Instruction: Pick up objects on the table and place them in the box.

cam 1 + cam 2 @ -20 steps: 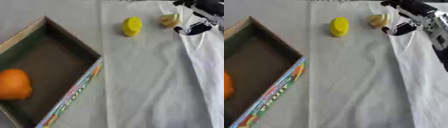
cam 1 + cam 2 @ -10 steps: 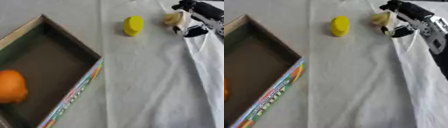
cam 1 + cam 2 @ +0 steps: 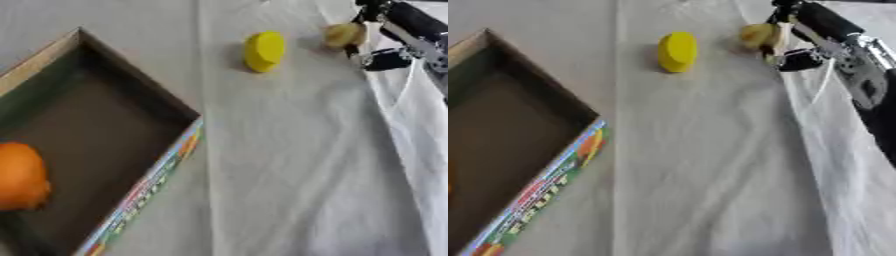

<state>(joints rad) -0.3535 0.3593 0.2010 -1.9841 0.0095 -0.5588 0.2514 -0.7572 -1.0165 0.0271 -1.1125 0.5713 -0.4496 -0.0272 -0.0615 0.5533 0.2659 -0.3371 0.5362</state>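
Compared with the earlier pictures, the whole view has shifted, which is camera movement; relative to the pale yellowish object [image 3: 757, 35], the right hand [image 3: 798, 47] has closed in from 3 o'clock and now stands directly against it, with dark fingers [image 3: 385, 59] curled on the object's right side. Contact appears to be made, but whether the fingers actually pinch the object cannot be told. The object itself lies at 1 o'clock in the view, on the light cloth covering the desk [image 3: 289, 165], just right of the yellow rounded piece [image 3: 263, 51], which sits at 12 o'clock and is apart from the hand. The yellow piece has not changed position relative to the pale object. The cardboard box [image 3: 131, 105] occupies the 9 o'clock side, open at the top, with a dark interior. An orange fruit [image 3: 21, 175] rests inside the box at its lower left, as before. The outer side wall of the box carries a printed strip [image 3: 549, 187] in red, green and orange; lettering is present on it but is not readable. The left hand shows in neither view
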